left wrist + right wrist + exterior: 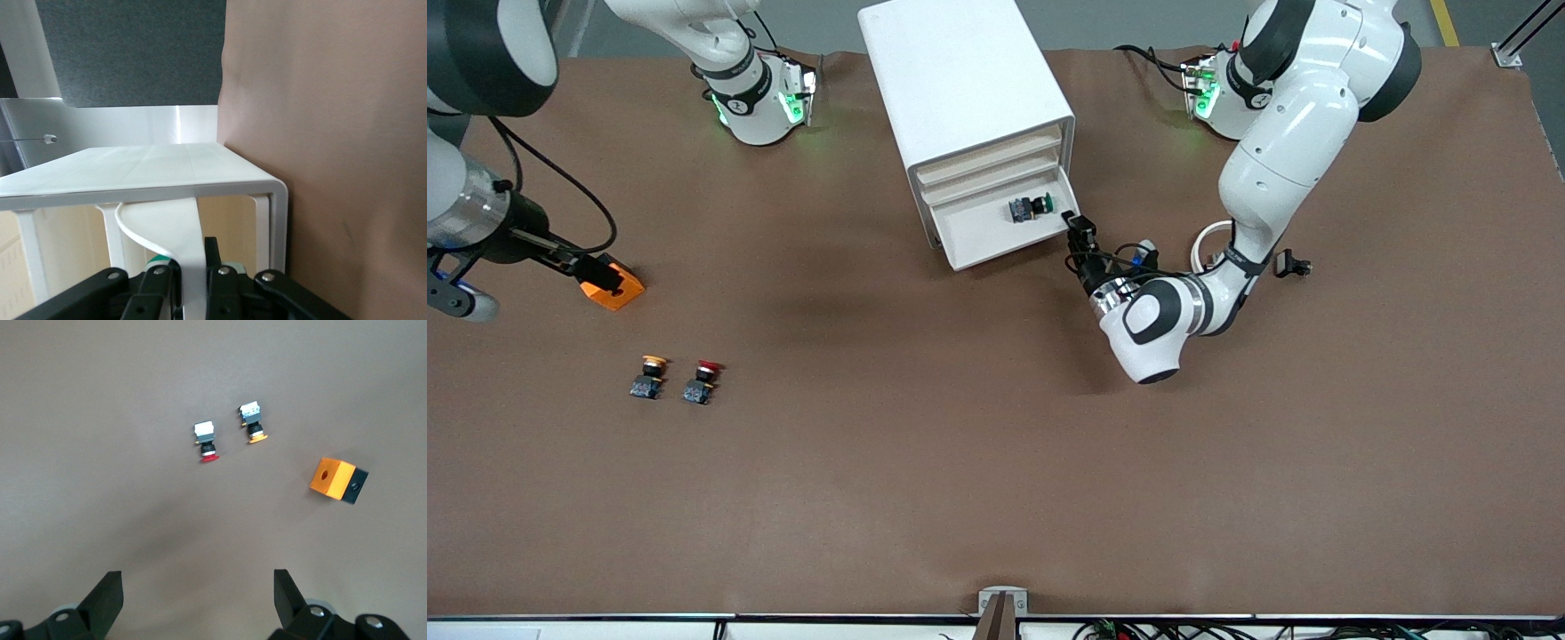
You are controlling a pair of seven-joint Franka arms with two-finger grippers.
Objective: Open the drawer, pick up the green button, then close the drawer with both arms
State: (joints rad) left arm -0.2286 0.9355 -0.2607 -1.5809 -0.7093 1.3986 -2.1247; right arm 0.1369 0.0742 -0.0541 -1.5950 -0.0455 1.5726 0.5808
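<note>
Low in the frame's left the yellow button (649,375) and red button (703,380) lie untouched, the right gripper (198,595) waits over the table with jaws spread, and up at centre the left gripper (1077,224), jaws pinching the drawer (996,233) handle, has it open with the green button (1030,208) inside, untaken.

Bright, even light; soft shadows, perhaps overhead

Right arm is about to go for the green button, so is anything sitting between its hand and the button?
Nothing on the table does. The green button lies uncovered in the pulled-out drawer. The open right hand is over bare table. The left hand is shut on the drawer's handle beside the button.
</note>
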